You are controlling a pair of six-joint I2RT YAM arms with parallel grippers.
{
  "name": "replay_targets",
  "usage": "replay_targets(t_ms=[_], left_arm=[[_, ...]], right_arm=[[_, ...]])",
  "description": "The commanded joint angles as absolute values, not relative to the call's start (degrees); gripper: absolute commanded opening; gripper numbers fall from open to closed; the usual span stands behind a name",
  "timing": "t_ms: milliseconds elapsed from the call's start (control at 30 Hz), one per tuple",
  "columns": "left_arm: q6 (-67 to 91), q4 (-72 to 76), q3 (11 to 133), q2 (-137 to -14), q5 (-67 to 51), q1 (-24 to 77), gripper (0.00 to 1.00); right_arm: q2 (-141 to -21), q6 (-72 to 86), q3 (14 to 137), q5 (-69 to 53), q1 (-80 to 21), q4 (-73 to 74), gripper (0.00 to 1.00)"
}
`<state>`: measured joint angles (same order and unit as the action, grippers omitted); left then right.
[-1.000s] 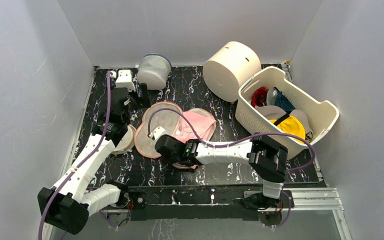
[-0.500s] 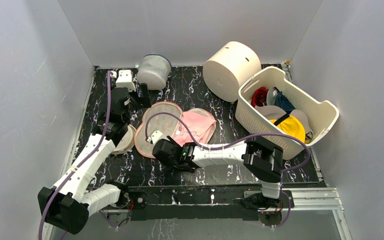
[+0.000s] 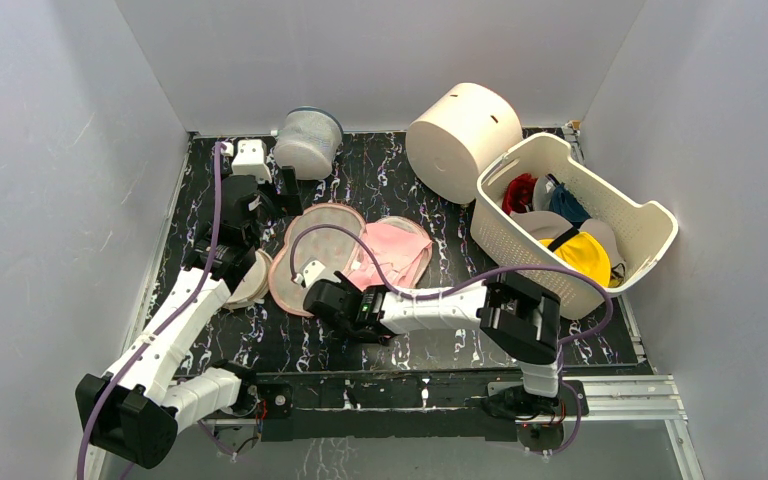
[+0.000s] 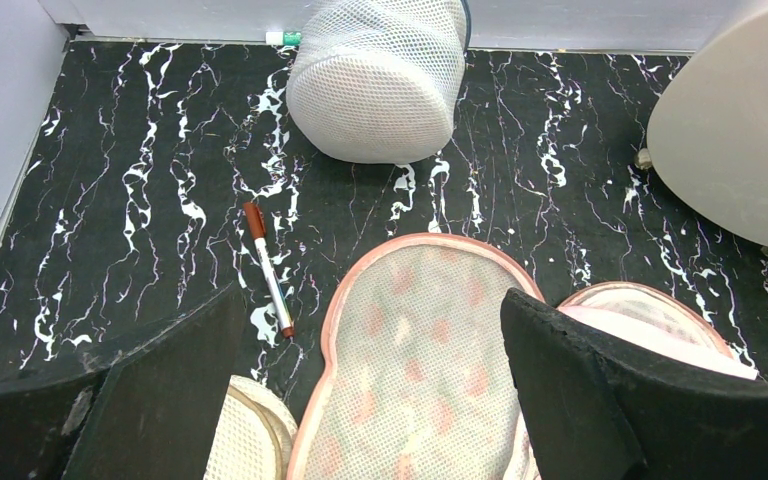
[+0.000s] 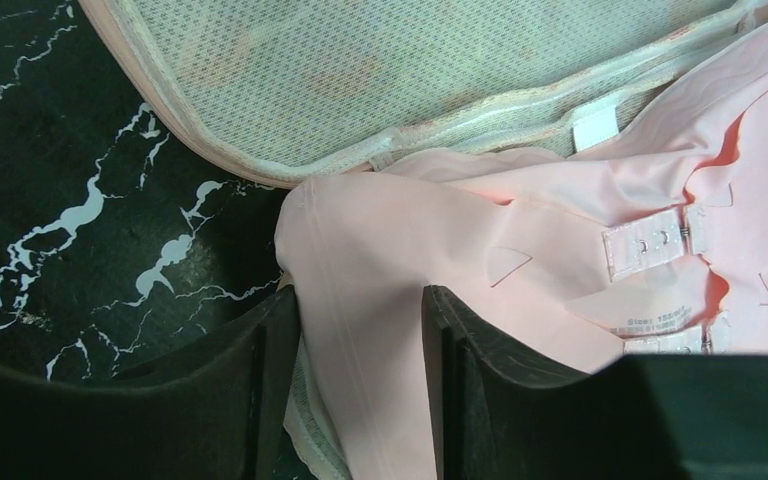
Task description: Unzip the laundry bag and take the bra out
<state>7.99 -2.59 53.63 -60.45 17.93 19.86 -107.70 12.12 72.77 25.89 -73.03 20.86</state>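
The tabletop (image 3: 430, 345) is black with white marble veining, boxed in by plain pale grey walls (image 3: 380, 50) at the back and both sides; a metal rail runs along the bottom edge of the top view.

The laundry bag (image 3: 322, 238) lies left of centre, unzipped, its mesh-lined flap spread flat. The pale-pink bra (image 3: 397, 250) rests on the other half, just right of the flap.

At the lower centre of the wrist view, the right gripper (image 5: 360, 300) straddles a fold of the bra (image 5: 520, 230). Fabric fills the gap between the fingers, but whether they pinch it cannot be told. The left gripper (image 4: 372, 300) hovers over the flap's far end, fingers spread wide and empty.

A mesh cylinder (image 3: 308, 142) stands at the upper left, with a brown marker (image 4: 268, 270) lying below it. A white drum (image 3: 463, 135) and a white basket (image 3: 650, 225) fill the upper right.
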Motion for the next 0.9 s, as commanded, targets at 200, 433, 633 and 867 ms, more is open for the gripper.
replay_targets(t_ms=[200,433,633,867], left_arm=[[8.4,-1.7,54.3,-60.0,17.4,19.9,0.98],[8.4,-1.7,54.4,-60.2,17.3,19.9,0.98],[8.5,-1.8,54.5,-60.2,17.2,19.9,0.98],[8.6,-1.8,54.5,-60.5,16.9,19.9,0.98]], right_arm=[[-109.2,12.2,76.1,27.6,-73.3,19.1,0.46],[-108.6,12.1,75.8,28.0,-73.3,18.9,0.28],[-105.9,12.0,75.6,28.8,-73.3,19.0,0.10],[-101.6,12.3,73.9,28.6,-73.3,17.7,0.03]])
